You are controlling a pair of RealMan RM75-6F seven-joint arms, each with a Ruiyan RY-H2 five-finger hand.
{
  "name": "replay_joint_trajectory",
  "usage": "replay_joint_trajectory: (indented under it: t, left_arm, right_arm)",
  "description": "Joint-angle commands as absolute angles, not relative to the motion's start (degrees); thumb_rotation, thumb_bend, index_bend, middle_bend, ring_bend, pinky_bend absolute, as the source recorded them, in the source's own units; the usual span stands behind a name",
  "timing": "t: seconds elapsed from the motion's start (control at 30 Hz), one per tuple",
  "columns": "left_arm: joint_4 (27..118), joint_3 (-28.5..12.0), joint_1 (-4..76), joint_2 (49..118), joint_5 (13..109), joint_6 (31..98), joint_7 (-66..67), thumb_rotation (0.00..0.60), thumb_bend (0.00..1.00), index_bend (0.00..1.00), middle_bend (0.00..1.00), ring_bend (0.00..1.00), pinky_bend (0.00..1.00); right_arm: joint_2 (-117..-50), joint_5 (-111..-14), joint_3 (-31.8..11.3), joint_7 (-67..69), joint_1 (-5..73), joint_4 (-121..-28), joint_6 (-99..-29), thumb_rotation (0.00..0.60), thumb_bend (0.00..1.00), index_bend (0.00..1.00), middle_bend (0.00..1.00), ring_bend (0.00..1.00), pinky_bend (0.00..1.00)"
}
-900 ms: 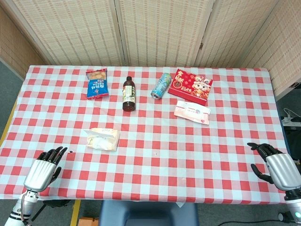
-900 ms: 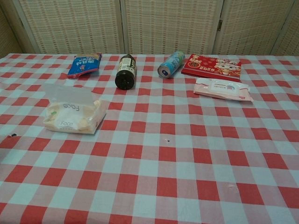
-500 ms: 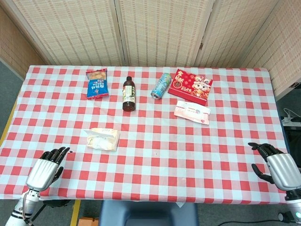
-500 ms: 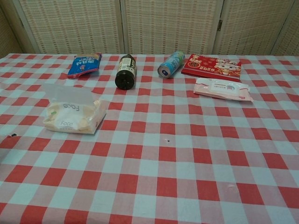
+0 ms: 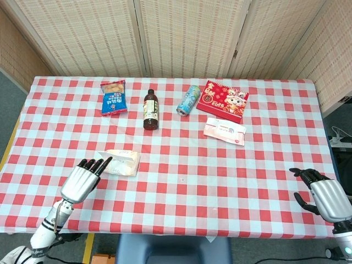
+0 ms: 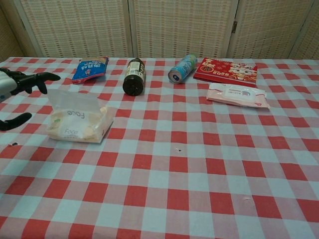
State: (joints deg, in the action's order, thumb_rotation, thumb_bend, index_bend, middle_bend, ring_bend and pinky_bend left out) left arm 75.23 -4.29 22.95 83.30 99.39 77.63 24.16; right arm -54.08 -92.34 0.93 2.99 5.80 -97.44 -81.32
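- From above, on the head view, the left hand (image 5: 81, 180) hovers over the near left part of the checked tablecloth (image 5: 181, 165), fingers spread and straight, holding nothing; its fingertips (image 5: 102, 163) reach just beside the near edge of the tissue pack (image 5: 121, 162).
- Same view: the right hand (image 5: 324, 197) sits at the table's near right corner, fingers loosely curled and apart, empty, well apart from every item.
- Along the far side lie a blue snack bag (image 5: 113, 98), a dark bottle (image 5: 150, 109) on its side, a drink can (image 5: 188, 100) on its side, a red gift box (image 5: 223, 100), and, just in front of the box, a pink wet-wipes pack (image 5: 224, 130).
- Chest view: the left hand (image 6: 15, 94) enters at the left edge, thumb and fingers wide apart, gripping nothing, just left of the tissue pack (image 6: 79, 123).
- Behind it lie the snack bag (image 6: 90, 68), bottle (image 6: 133, 76), can (image 6: 182, 68), gift box (image 6: 226, 70) and wipes pack (image 6: 237, 95).
- The right hand does not show here.
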Motion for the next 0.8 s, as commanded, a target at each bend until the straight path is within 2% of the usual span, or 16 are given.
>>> replay_joint_trajectory:
  t: [0.03, 0.23, 0.4, 0.5, 0.63, 0.7, 0.8]
  left_arm:
    - [73.2, -5.9, 26.2, 86.0, 98.0, 73.5, 25.1, 0.6, 0.44, 0.09, 0.53, 0.59, 0.64]
    - [67.6, -7.7, 30.0, 90.8, 94.9, 69.1, 25.8, 0.6, 0.44, 0.1, 0.65, 0.71, 0.75]
    - [63.8, -8.5, 32.1, 94.0, 93.1, 67.8, 24.7, 0.6, 0.44, 0.14, 0.7, 0.76, 0.78]
    - [61.1, -8.6, 33.1, 95.7, 93.3, 68.7, 23.3, 0.6, 0.45, 0.26, 0.75, 0.79, 0.81]
    - [57.3, -8.6, 33.9, 98.0, 93.7, 70.9, 21.4, 0.6, 0.53, 0.57, 0.82, 0.84, 0.85]
    - [56.1, -8.5, 34.0, 98.8, 93.6, 71.7, 20.8, 0.6, 0.55, 0.62, 0.84, 0.85, 0.85]
    - [54.8, -8.4, 34.3, 99.5, 93.5, 72.7, 20.4, 0.6, 0.55, 0.62, 0.85, 0.85, 0.85]
  right_arm:
    - [-53.9, -92.4, 1.0, 3.0, 5.8, -97.6, -81.4, 0.6, 0.29, 0.24, 0.32, 0.24, 0.51]
    - [-53.7, -92.2, 1.0, 3.2, 5.8, -97.7, -81.2, 0.6, 0.29, 0.25, 0.32, 0.24, 0.51]
    - [-53.6, -92.0, 1.0, 3.1, 6.0, -97.8, -80.6, 0.6, 0.29, 0.25, 0.32, 0.24, 0.51]
    - [-53.5, -92.0, 1.1, 3.1, 6.1, -97.8, -80.5, 0.6, 0.29, 0.25, 0.32, 0.24, 0.51]
    - [-53.5, -92.0, 1.1, 3.1, 6.1, -97.9, -80.4, 0.6, 0.29, 0.25, 0.32, 0.24, 0.51]
    - [-53.5, -91.9, 1.1, 3.1, 6.1, -97.9, -80.3, 0.6, 0.29, 0.25, 0.32, 0.24, 0.51]
    - [-53.5, -91.8, 1.1, 3.1, 6.2, -97.9, -80.2, 0.6, 0.29, 0.25, 0.32, 0.24, 0.51]
